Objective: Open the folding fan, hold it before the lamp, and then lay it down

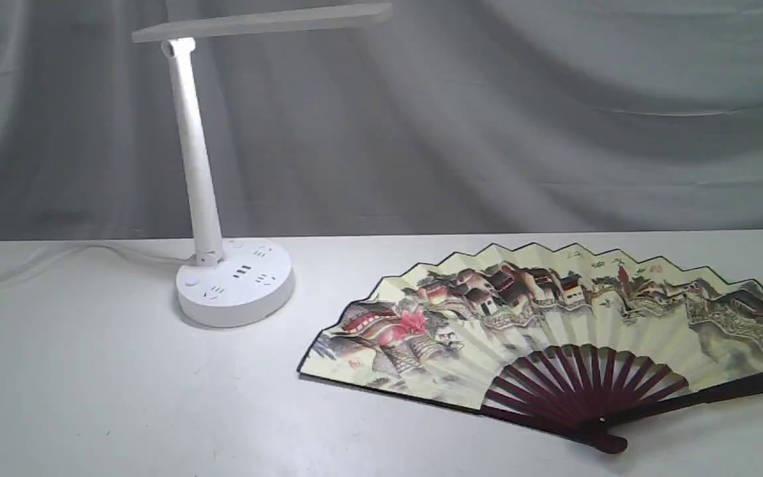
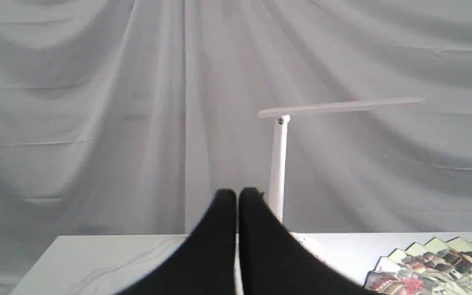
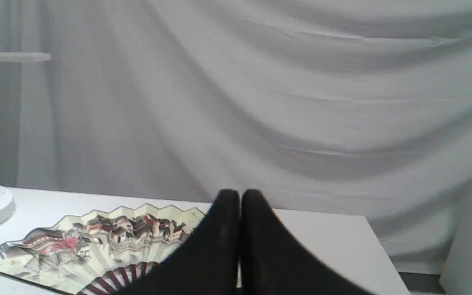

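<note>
White bench [image 1: 90,397], smooth and matte, evenly lit, with a straight far edge. Behind it a pale grey cloth backdrop [image 1: 554,99], hanging in loose folds and filling the whole rear of the room.

Lamp [image 1: 203,199] upright at rear left: round socketed base, slim stem leaning slightly, long flat head held level and reaching to the right. Thin white cord [image 1: 57,255] trailing from that base across the bench toward the left edge of the exterior view. Folding fan [image 1: 540,318] laid flat on the bench, right of the lamp and nearer the front, fully spread, painted face up, maroon ribs converging on the pivot at the near side; right guard cut off by the frame edge. Well apart from the lamp base, bare bench between.

Left end effector [image 2: 237,196] clenched, black fingers pressed together on nothing, tips showing against the backdrop and masking the lamp's base in the left wrist view. Right end effector [image 3: 240,196] likewise clenched and empty, masking the right part of the fan in the right wrist view.
</note>
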Robot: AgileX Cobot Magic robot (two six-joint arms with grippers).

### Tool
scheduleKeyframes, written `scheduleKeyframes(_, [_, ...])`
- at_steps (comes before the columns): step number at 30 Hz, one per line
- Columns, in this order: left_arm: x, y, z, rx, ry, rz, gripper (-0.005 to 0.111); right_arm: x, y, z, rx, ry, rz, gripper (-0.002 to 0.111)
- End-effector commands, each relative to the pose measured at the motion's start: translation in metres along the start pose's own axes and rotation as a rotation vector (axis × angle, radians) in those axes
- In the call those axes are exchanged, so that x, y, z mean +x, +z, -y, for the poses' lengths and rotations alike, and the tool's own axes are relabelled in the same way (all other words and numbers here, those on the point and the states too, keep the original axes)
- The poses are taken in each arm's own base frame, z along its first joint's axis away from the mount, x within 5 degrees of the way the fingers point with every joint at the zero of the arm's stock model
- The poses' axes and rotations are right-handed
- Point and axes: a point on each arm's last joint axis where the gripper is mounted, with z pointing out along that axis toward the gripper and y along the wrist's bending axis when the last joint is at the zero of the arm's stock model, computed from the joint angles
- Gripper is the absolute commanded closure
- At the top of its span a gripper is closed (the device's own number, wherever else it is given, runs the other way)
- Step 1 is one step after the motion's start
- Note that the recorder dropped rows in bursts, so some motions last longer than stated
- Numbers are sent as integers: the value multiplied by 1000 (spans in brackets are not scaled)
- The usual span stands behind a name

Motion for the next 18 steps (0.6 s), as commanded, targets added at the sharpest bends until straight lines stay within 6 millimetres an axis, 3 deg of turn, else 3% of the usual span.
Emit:
scheduleKeyframes(1, [4, 11, 2, 27, -23, 23, 107, 10, 13, 0, 15, -17, -45, 108])
scheduleKeyframes(7, [22, 36, 1, 28, -34, 40, 107, 28, 48, -5, -1, -13, -21, 108])
scheduleKeyframes(12, [50, 56, 1, 28, -43, -38, 107, 56, 79, -12, -33, 29, -47, 108])
scheduleKeyframes(18, [80, 84, 2, 47, -115, 28, 107, 90, 110, -20, -62, 79, -20, 108])
